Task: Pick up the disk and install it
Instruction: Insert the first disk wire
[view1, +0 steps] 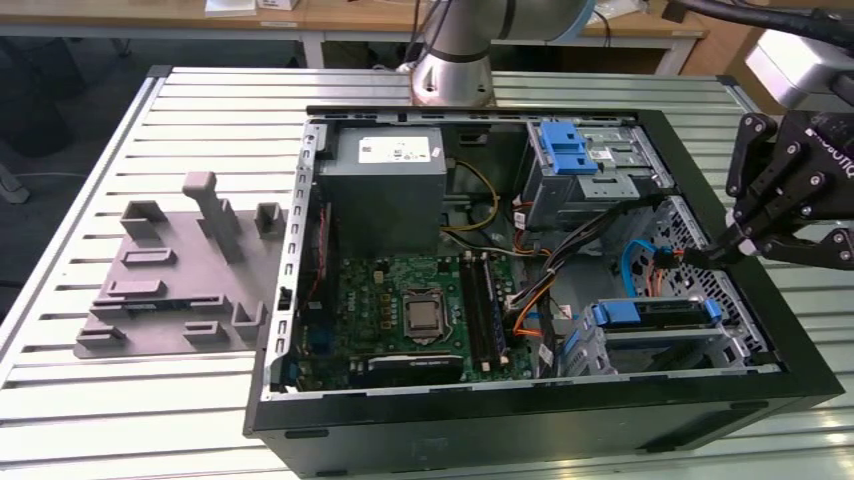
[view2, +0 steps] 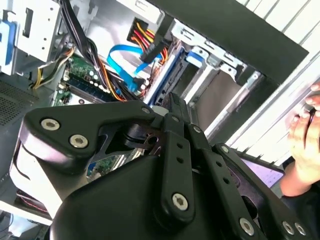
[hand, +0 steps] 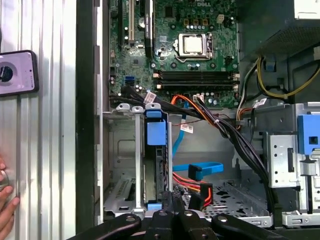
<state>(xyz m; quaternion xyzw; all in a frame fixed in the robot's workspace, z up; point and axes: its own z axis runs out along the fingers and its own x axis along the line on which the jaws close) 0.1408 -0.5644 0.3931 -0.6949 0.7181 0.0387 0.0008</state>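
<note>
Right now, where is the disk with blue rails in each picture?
Exterior view: the disk sits in the metal cage, low at the exterior view's right.
First wrist view: edge-on in that cage, beside the blue cable.
Second wrist view: in the cage, just past the blue cable.
Shared landmark: the blue cable.

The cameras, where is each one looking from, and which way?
Exterior view: off the arm, looking down at the open computer case; the pincer hangs at its right.
First wrist view: on the arm, looking down at the disk in its bay.
Second wrist view: behind the pincer, tilted into the case.
Both wrist views share the blue cable.
</note>
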